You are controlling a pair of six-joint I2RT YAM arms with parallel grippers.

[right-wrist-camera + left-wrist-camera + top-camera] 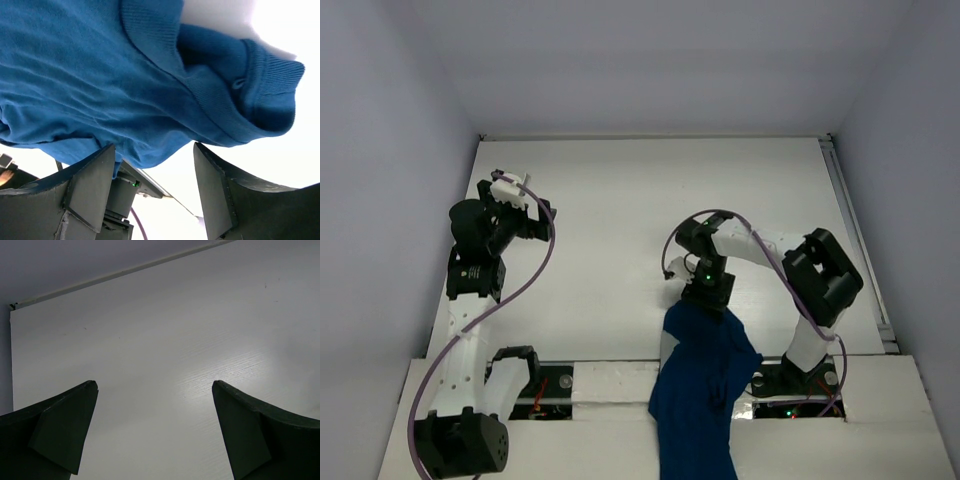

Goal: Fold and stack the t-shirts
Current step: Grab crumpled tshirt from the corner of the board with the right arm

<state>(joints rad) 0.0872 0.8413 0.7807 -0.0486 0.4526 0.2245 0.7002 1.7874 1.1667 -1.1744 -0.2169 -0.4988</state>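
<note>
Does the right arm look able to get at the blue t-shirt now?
Probably yes: the right pincer is open just beside the t-shirt, with nothing between them.

A white, matte surface (610, 200) fills the middle of the overhead view, roughly rectangular and narrowing toward the far end; pale grey walls rise on the left (380, 200), right (920, 150) and far (650, 60) sides; a thin metal rail (857, 240) runs along the right edge of the surface; a white ledge (910, 440) sits at the near side; close up, the surface shows faint grain and a soft glare, with a narrow pale strip (120, 274) where it meets the far wall.
</note>
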